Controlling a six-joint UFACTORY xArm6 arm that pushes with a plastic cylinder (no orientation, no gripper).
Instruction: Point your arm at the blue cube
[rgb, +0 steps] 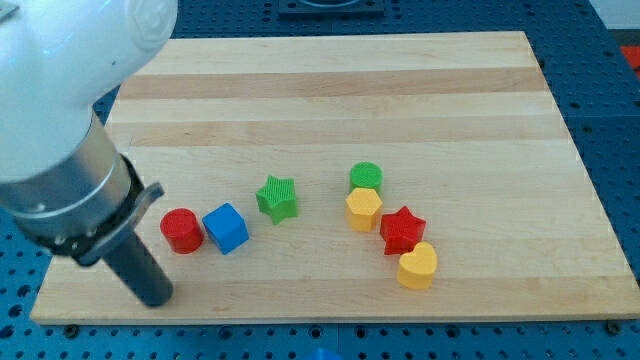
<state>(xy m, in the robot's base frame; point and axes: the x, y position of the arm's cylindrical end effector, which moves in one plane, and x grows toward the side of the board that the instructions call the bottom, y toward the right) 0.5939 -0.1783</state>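
The blue cube (225, 228) lies on the wooden board (400, 90), left of centre near the view's bottom. A red cylinder (181, 230) touches or nearly touches its left side. My dark rod comes down from the large white arm at the view's top left, and my tip (156, 296) rests on the board near the bottom left corner. The tip is below and to the left of the red cylinder, and about a cube's width farther from the blue cube.
A green star (277, 197) lies right of the blue cube. Farther right sit a green cylinder (366, 177), a yellow hexagon-like block (363, 210), a red star (402, 229) and a yellow heart (417, 266). The board's bottom edge is close under my tip.
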